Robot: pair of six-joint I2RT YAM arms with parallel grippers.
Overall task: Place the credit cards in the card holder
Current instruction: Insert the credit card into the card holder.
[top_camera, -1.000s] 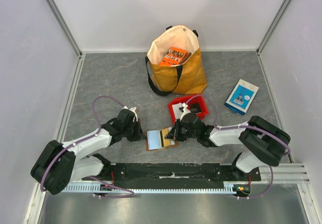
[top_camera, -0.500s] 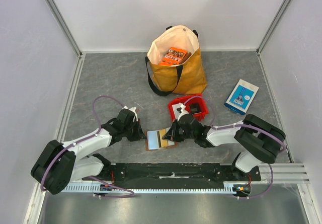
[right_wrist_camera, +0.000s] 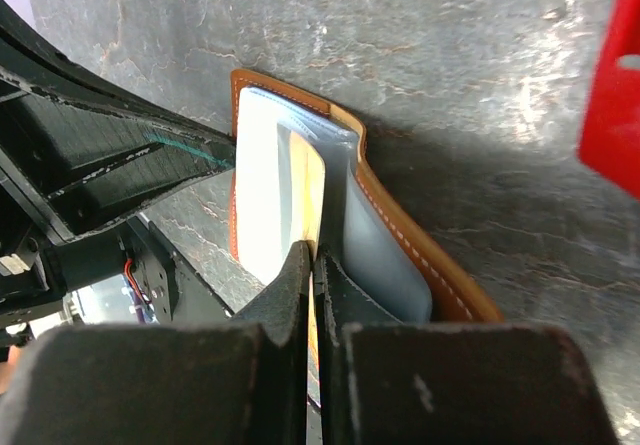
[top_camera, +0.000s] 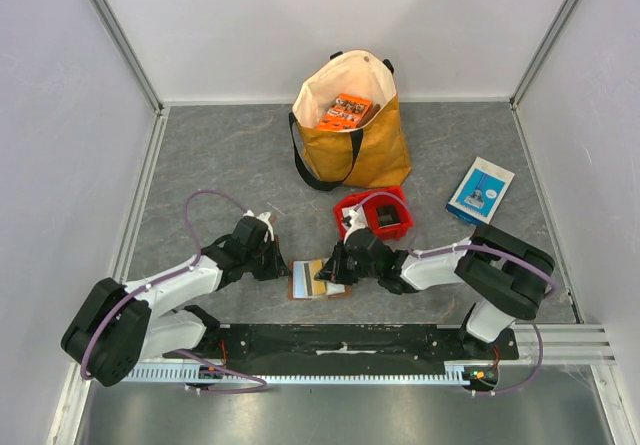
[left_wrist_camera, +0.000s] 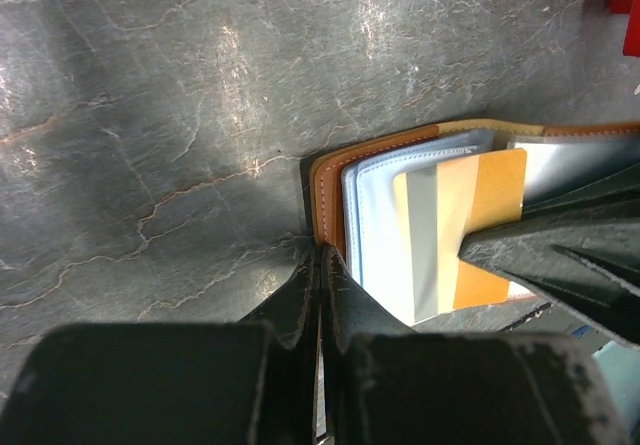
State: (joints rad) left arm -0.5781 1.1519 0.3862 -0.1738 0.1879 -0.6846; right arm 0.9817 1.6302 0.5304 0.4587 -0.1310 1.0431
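Left gripper [left_wrist_camera: 320, 253] is clenched, its two fingers pressed flat together. Its tips sit at the brown stitched edge of the card holder [left_wrist_camera: 328, 180], on the holder's left side. Whether any leather is caught between them cannot be told.

The card holder lies open and flat on the grey table [top_camera: 220, 165], its pale blue-grey inner panels facing up.

On the holder's right side, the right gripper [right_wrist_camera: 312, 255] is closed on a credit card [left_wrist_camera: 470, 215] banded in cream, grey and orange. It grips the card at the end away from the holder's left edge. The card lies over the holder's pale inner panel, its free end pointing toward the left gripper. How far it has gone into a pocket is not clear.

A red bin [top_camera: 398, 227] stands near the holder, just beyond its right end. A tan tote bag [top_camera: 372, 155] stands well behind the holder with an orange packet [top_camera: 345, 112] inside. A blue-and-white box [top_camera: 480, 192] lies well apart, to the holder's far right.
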